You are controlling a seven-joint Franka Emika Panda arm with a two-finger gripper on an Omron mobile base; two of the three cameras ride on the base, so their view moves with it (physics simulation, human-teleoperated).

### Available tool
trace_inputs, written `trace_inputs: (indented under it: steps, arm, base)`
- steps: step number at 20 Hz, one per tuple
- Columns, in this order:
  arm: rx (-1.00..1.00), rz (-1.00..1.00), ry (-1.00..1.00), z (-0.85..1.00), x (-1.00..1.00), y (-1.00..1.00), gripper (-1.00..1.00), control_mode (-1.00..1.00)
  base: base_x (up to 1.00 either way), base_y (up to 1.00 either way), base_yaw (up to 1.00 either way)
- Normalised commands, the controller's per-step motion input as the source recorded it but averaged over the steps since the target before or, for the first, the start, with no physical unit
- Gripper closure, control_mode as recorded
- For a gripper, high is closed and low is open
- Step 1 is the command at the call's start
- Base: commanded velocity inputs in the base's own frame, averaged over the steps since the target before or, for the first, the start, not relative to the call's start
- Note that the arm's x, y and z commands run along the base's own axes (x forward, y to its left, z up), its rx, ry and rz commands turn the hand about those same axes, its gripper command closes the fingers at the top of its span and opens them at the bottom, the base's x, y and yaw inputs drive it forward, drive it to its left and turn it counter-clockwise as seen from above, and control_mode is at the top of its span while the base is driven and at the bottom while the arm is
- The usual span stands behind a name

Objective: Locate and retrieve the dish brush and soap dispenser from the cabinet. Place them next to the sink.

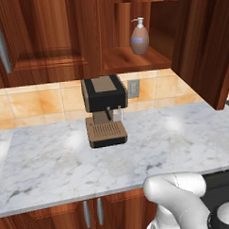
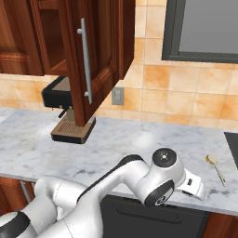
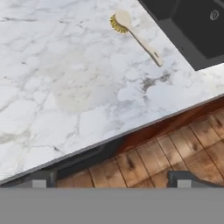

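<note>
- Coffee machine sits on the marble counter under the cabinet, low enough to crowd a reach up to the shelf.
- Soap dispenser stands upright on the cabinet shelf, not yet fetched: that half of the job is left.
- Open cabinet door juts out over the counter, one more thing to steer around.
- Dish brush lies flat on the counter just beside the sink: that half looks done.
- Gripper hangs off the counter edge, jaws wide apart, holding nothing.
</note>
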Motion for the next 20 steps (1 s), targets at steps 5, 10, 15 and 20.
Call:
trace_inputs:
  steps: [5, 10, 15, 20]
  arm:
    - [-0.04, -0.19, -0.19, 0.16, -0.21, 0.59, -1.00, -1.00]
    - [0.01, -0.16, -0.12, 0.08, -0.28, 0.37, -1.00, -1.00]
    - [0.00, -0.04, -0.04, 0.40, -0.34, 0.48, -1.00, -1.00]
    - [0.00, 0.01, -0.02, 0.39, -0.34, 0.50, -1.00, -1.00]
  base:
    - [0.00, 0.00, 0.00]
    - [0.00, 0.00, 0.00]
    - [0.00, 0.00, 0.00]
    - [0.00, 0.00, 0.00]
